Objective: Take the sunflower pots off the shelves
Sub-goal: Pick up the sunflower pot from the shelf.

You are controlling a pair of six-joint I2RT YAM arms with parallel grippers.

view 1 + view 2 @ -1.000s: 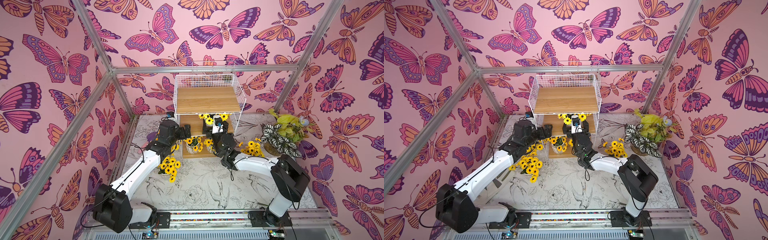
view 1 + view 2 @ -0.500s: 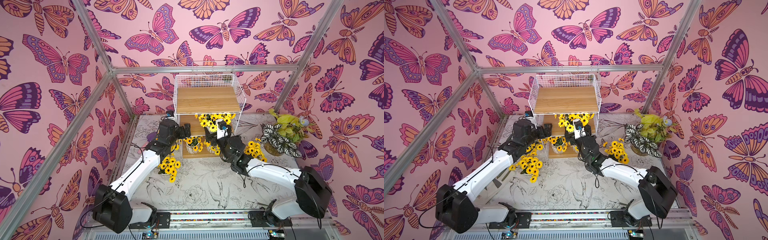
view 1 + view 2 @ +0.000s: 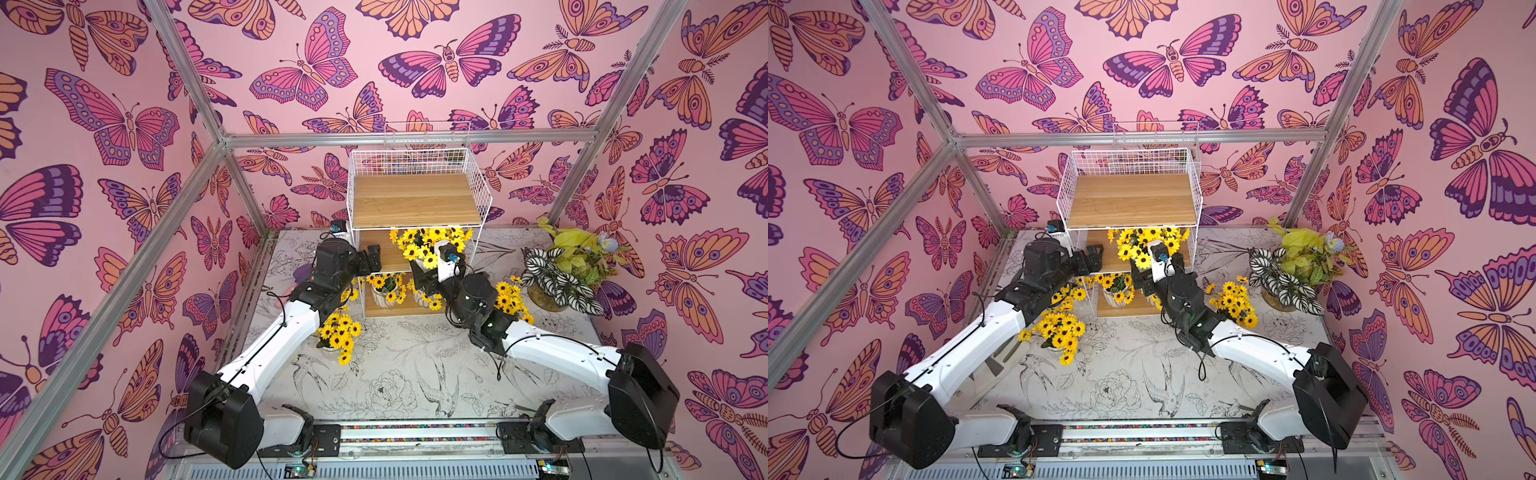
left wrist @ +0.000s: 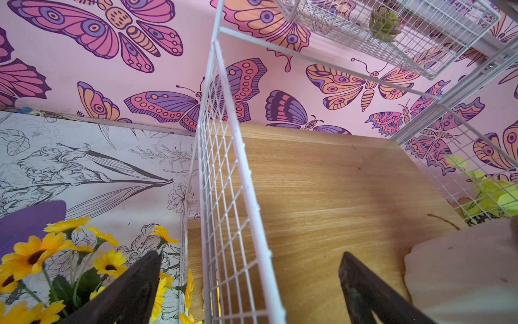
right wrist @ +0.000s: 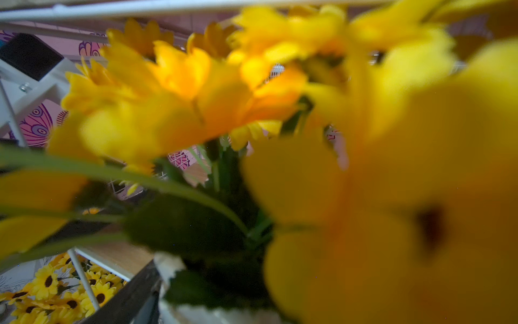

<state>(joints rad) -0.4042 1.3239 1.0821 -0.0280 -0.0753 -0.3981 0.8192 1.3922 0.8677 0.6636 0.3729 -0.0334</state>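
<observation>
Sunflower pot (image 3: 424, 246) is gripped low, apparently upright so blooms clear the wire, by the right gripper (image 3: 422, 274) at the middle board's front edge of the shelves (image 3: 415, 199), while the left gripper (image 3: 374, 257) is seen spread wide, empty, at the wire side panel (image 4: 224, 196), judged ready for another pot.

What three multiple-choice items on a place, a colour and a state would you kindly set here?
1. Where is the striped-leaf plant? A top board; B on the table, right of the shelves; C bottom board.
2. What colour is the shelves' wire? A black; B white; C green.
3. How is the left end effector? A open; B shut on a pot; C shut on wire.
B: it stands on the table. B: the wire is white. A: its fingers are spread apart.
</observation>
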